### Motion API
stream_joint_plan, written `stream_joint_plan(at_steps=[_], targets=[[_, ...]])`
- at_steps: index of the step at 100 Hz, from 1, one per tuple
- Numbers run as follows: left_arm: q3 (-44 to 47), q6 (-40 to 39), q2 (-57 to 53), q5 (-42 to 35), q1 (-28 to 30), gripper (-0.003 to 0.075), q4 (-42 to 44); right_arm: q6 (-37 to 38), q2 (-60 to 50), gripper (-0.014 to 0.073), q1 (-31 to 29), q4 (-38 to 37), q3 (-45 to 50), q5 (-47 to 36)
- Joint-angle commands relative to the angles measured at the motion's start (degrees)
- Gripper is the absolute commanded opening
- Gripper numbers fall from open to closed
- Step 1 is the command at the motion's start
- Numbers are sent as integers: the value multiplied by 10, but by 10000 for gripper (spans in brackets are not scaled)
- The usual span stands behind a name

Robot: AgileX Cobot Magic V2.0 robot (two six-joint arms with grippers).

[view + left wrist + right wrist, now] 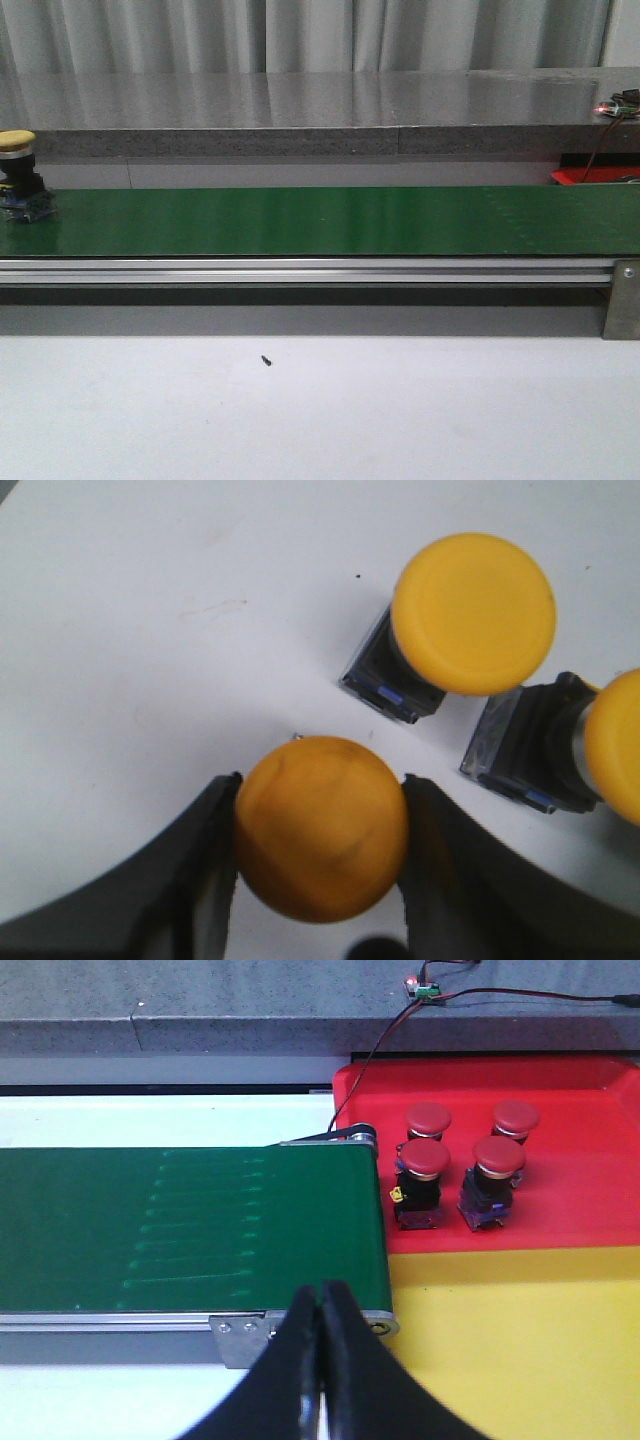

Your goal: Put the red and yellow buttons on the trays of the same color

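In the left wrist view my left gripper (pixel 320 795) is shut on the cap of a yellow button (pixel 322 830), one finger on each side, over the white table (pixel 150 630). Two more yellow buttons (pixel 472 615) (pixel 612 745) rest on that table just beyond it. Another yellow button (pixel 18 175) stands on the green belt (pixel 330 220) at its far left end. My right gripper (pixel 322 1298) is shut on nothing, near the belt's end (pixel 190 1225). Several red buttons (pixel 427 1120) stand on the red tray (pixel 590 1200). The yellow tray (pixel 520 1350) lies beside it.
A grey shelf (pixel 300 110) runs behind the belt, with a small circuit board and wires (pixel 620 105) at its right end. An aluminium rail (pixel 300 270) edges the belt's front. A tiny dark screw (pixel 266 360) lies on the white table in front.
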Motion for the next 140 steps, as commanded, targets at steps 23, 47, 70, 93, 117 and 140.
stream_joint_plan(at_steps=[23, 47, 70, 93, 117, 140], targets=[[54, 4, -154, 0, -20, 169, -14, -2, 0, -57, -2, -4, -14, -42], [162, 4, -261, -48, -52, 169, -14, -2, 0, -57, -2, -4, -14, -42], [170, 4, -273, -22, -73, 169, -19, -2, 0, -57, -2, -4, -14, -42], [170, 4, -273, -24, -105, 169, -20, -2, 0, -57, -2, -4, -14, -42], [170, 4, -251, -34, -122, 169, -20, -2, 0, -57, -2, -4, -14, -42], [170, 4, -233, -25, -122, 169, -20, -2, 0, -57, -2, -4, -14, -42]])
